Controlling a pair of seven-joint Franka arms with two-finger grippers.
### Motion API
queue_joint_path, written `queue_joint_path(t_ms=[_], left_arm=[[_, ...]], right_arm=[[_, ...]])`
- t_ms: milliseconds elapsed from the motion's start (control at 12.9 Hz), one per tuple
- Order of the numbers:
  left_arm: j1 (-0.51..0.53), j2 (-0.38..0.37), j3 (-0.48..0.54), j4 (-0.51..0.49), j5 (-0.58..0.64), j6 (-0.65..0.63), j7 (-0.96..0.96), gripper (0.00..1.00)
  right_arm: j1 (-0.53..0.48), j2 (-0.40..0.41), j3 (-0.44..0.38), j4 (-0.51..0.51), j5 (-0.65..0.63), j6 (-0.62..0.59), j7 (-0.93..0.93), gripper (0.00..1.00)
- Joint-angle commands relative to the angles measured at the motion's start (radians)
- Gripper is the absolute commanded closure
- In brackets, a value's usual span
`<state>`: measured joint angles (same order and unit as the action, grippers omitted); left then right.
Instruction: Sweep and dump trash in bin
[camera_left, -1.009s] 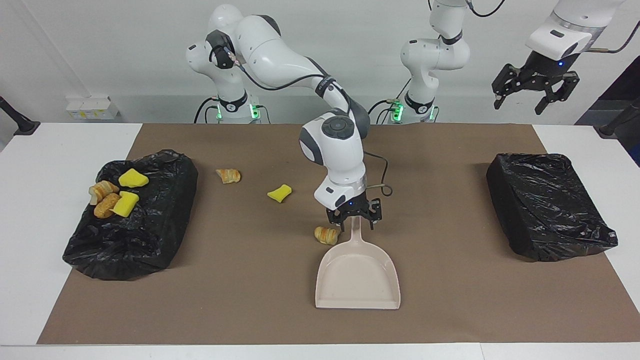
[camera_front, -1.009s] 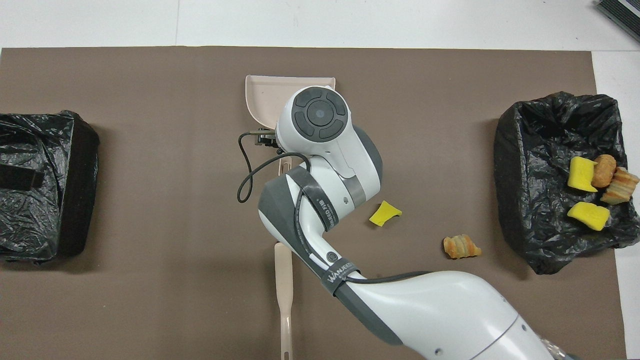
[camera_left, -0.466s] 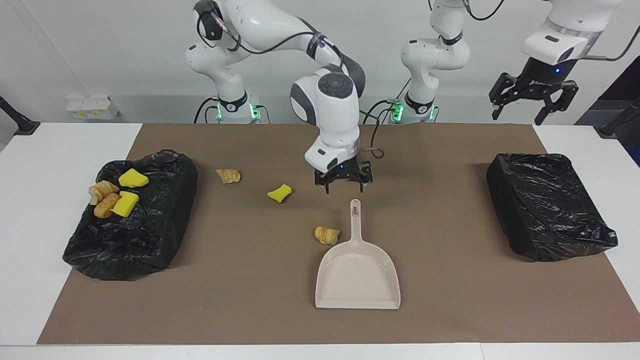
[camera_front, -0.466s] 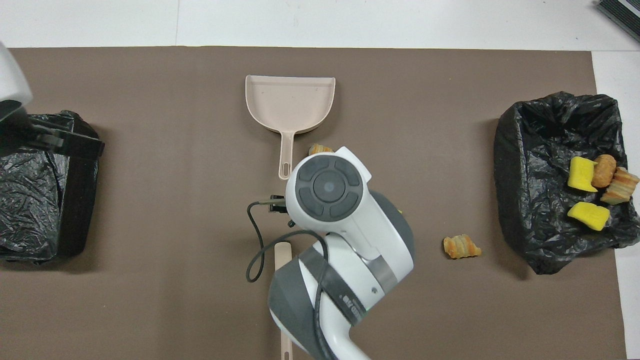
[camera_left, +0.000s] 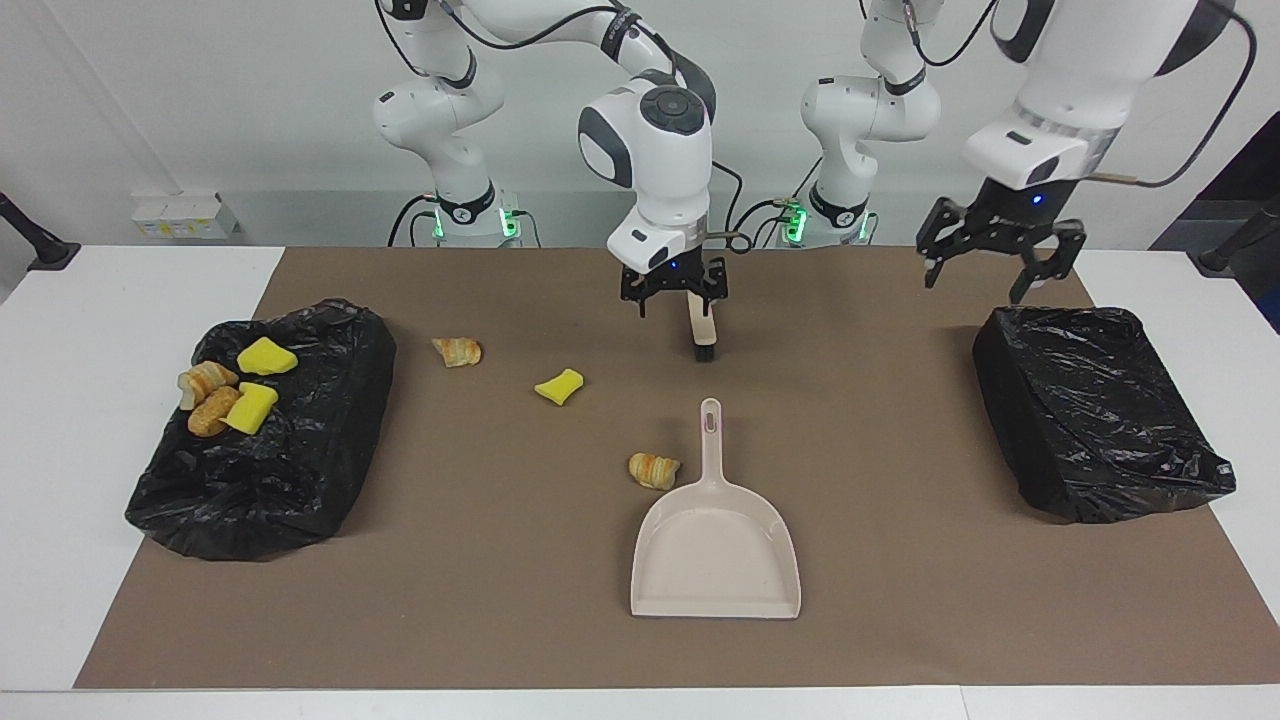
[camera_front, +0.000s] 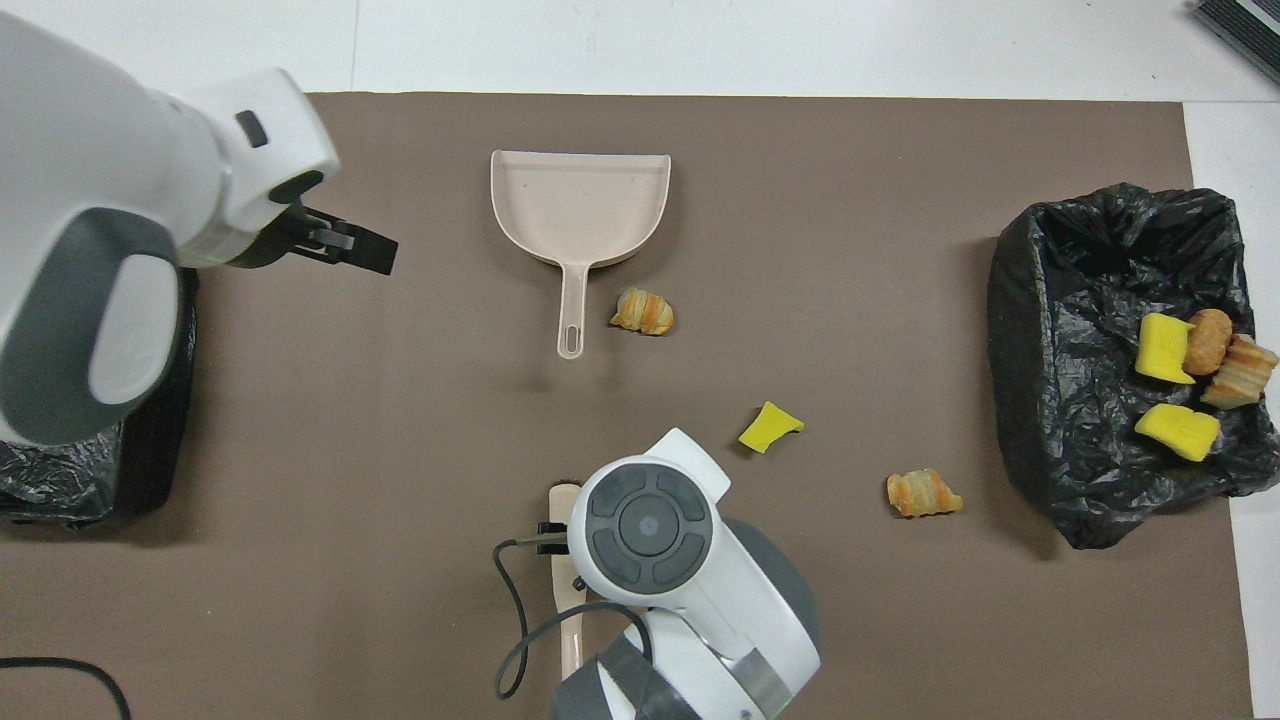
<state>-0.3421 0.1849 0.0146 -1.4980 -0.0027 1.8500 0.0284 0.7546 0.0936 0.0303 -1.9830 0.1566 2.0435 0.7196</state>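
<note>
The right gripper (camera_left: 672, 290) is hanging spread over the brush (camera_left: 703, 330) handle, gripping nothing. The left gripper (camera_left: 995, 252) is hovering splayed over the mat beside the empty bin (camera_left: 1095, 410). Three pieces of trash (camera_left: 654, 469) are lying loose by the dustpan (camera_left: 716, 545); others are sitting in the bin with trash (camera_left: 300, 440). Sponge and pastry probably sweep light and squashy, so grab the stiff handle.

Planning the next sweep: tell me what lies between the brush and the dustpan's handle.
Nothing: only bare brown mat separates the brush from the dustpan handle, clearest in the overhead view.
</note>
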Motion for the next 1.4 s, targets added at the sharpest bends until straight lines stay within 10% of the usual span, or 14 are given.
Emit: queue_joint_path(t_ms=[0,466,931,1086,1319], left_arm=[[-0.064,0.062,0.013,0.005,0.004,0.082,-0.094,0.0],[-0.198,0.235,0.012,0.002,0.052,0.25,-0.303,0.0],[-0.245,0.343,0.015,-0.019,0.073,0.36,-0.404,0.0],[-0.245,0.352,0.015,-0.025,0.076,0.371,-0.403,0.0],[-0.242,0.352,0.019,-0.028,0.087,0.365,-0.404,0.11]], right_arm=[[0.073,0.007,-0.001,-0.098,0.029,0.105,0.003,0.0],[0.146,0.029,-0.001,-0.192,0.121,0.221,-0.012,0.0],[0.187,0.028,-0.001,-0.192,0.17,0.17,0.018,0.52],[0.196,0.021,0.0,-0.191,0.172,0.159,0.062,0.99],[0.203,0.008,-0.001,-0.189,0.172,0.124,0.099,1.0]])
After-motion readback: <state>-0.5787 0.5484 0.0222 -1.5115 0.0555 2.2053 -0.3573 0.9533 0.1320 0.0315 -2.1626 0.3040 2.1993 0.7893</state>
